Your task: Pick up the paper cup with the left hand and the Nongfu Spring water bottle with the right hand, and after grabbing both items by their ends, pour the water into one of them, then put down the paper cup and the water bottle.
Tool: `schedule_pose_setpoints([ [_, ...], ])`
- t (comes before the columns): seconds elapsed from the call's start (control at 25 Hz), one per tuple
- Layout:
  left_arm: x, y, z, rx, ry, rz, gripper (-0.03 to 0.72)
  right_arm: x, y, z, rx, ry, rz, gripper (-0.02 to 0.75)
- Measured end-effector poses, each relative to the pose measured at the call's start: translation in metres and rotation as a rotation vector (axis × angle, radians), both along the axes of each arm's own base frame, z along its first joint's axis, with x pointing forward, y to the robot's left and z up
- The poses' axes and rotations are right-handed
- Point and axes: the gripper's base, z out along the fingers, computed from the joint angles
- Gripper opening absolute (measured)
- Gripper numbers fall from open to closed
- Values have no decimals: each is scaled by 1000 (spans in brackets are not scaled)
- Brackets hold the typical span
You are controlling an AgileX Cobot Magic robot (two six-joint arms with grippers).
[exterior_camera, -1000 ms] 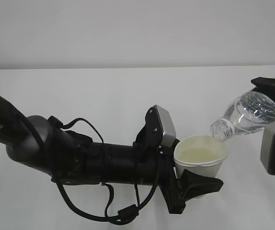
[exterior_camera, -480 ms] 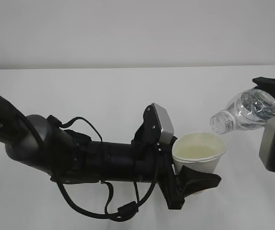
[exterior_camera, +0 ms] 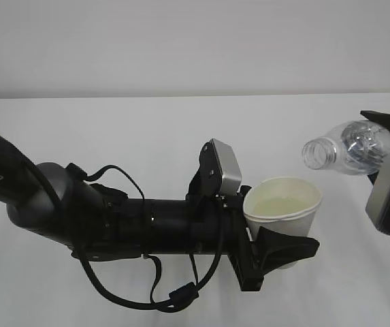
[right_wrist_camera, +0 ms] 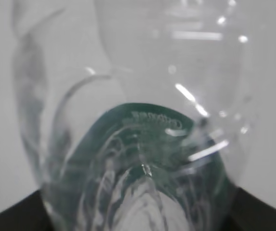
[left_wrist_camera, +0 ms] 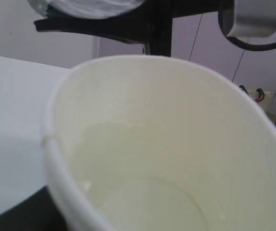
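Bottle (exterior_camera: 350,148) has tilted back toward level; paper cup (exterior_camera: 284,214) holds water (exterior_camera: 280,206).

Exterior: slanted down at white table (exterior_camera: 147,136) from front. Left wrist: close, into paper cup (left_wrist_camera: 176,144). Right wrist: pressed against water bottle (right_wrist_camera: 142,144). Shared: cup, bottle.
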Motion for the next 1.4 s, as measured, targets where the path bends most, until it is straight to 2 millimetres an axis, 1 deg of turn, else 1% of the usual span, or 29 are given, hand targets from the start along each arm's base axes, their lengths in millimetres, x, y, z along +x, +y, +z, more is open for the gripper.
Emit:
schedule_pose_setpoints([
  [0.28, 1, 0, 0, 2, 2, 8, 438, 0, 0, 1, 152, 48, -27, 427],
  [0.52, 3, 1, -4, 45, 6, 34, 438, 0, 1, 1, 279, 83, -41, 427],
  [0.84, 9, 1, -2, 21, 6, 102, 438, 0, 2, 4, 471, 125, -60, 427],
  [1.24, 14, 2, 0, 9, -43, 156, 438, 0, 4, 11, 819, 182, -61, 425],
  [1.4, 15, 2, 0, 8, -60, 164, 438, 0, 4, 12, 913, 218, -72, 425],
])
